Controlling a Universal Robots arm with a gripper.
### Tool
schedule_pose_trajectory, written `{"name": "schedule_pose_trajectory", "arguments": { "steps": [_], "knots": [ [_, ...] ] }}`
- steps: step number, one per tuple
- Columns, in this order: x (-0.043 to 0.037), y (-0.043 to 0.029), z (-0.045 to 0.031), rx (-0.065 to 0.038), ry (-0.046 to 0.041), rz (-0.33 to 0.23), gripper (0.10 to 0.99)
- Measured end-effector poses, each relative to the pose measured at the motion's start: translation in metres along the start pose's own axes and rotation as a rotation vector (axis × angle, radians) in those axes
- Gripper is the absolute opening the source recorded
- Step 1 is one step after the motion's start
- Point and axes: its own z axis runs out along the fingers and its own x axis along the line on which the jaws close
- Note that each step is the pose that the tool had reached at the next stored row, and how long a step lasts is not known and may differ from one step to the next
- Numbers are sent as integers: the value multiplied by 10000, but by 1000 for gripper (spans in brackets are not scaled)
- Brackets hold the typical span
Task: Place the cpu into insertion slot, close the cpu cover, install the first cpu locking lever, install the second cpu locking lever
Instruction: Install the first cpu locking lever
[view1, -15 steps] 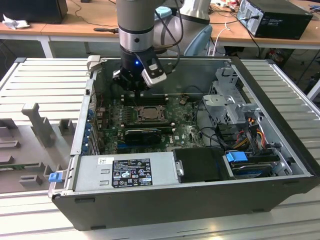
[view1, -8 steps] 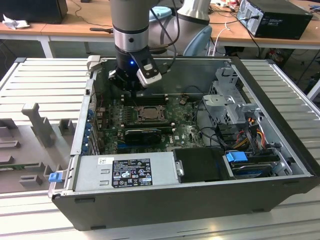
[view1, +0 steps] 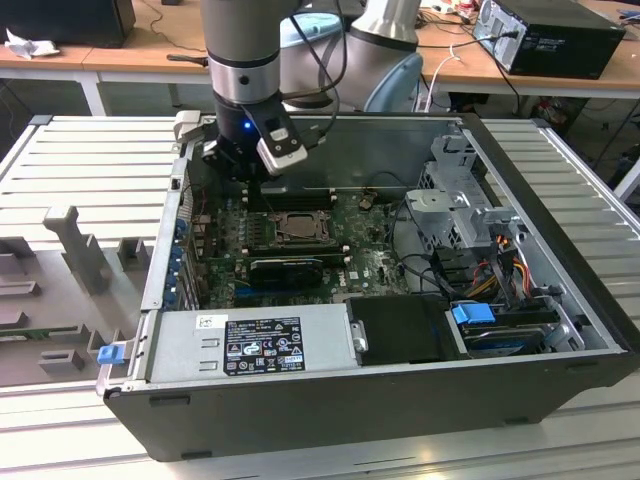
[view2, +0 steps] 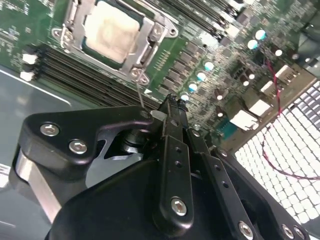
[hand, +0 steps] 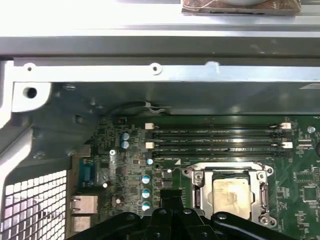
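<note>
End effector (view2: 172, 106) points straight down, fingers pressed together, near the cpu cover (view2: 148, 43); cpu (view2: 111, 30) lies under it.

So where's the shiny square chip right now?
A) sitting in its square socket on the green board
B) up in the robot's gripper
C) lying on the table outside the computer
A: in the second wrist view the cpu lies in the insertion slot on the green board, with the cpu cover framing it.
</note>
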Motion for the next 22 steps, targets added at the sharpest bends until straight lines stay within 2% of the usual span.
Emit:
{"name": "schedule_pose_trajectory", "arguments": {
  "steps": [4,6,9,13,14,17,19,22],
  "knots": [
    [60,11,18,1,9,-60,106],
    [91,87,32,0,17,-129,106],
    [91,196,45,8,18,-151,106],
    [39,213,48,36,20,-159,106],
    [11,213,50,50,19,-160,106],
    [-264,215,62,103,21,-161,106],
    [-369,215,70,129,19,-161,106],
    [-434,215,72,133,21,-160,106]
  ]
}}
